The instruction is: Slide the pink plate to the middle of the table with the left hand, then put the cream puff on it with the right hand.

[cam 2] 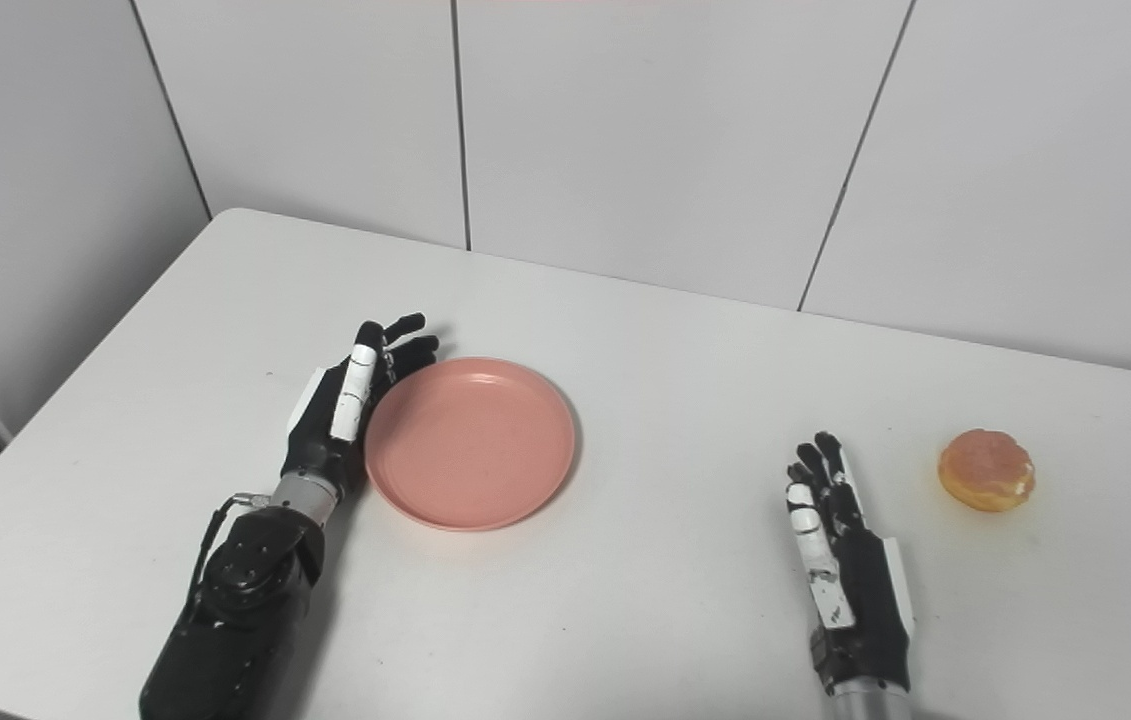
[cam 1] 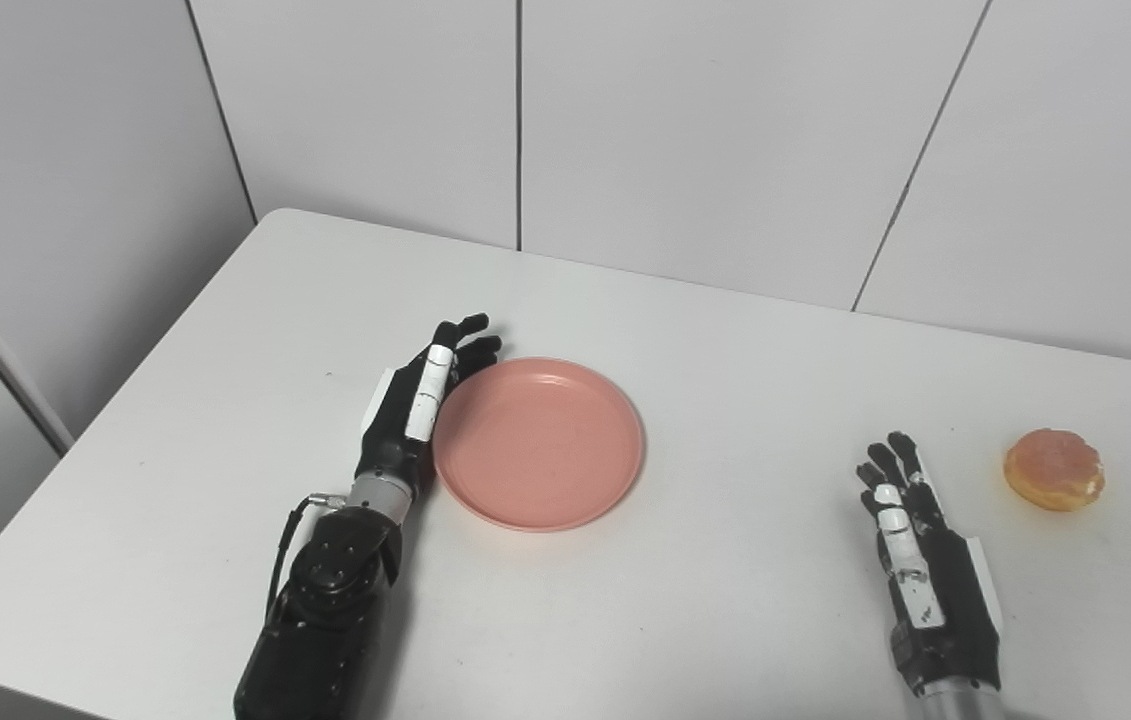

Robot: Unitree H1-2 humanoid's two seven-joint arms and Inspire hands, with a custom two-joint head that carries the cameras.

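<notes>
— Where's the pink plate (cam 1: 538, 443) sitting?

— On the white desk (cam 1: 725, 350), a bit left of its middle, lying flat with nothing on it. The left robot hand (cam 1: 415, 410) is right up against the plate's left rim, set on edge with its fingers (cam 1: 470, 340) stretched out and curling slightly around the far-left side of the rim. It isn't gripping anything; the fingers are apart and the palm faces the plate.

— And the cream puff (cam 1: 1054, 469)?

— Over on the right side of the desk, well apart from the plate. It's round, golden-brown and glossy, resting on the bare surface by itself.

— The other hand?

— The right robot hand (cam 1: 915, 540) is low over the desk near the front edge, between the plate and the cream puff but closer to the puff. Its fingers point away from the robot and are spread loosely, holding nothing, and it isn't touching the puff.

— Anything behind?

— Only a plain white panelled wall (cam 1: 725, 130) with thin dark seams.
</notes>
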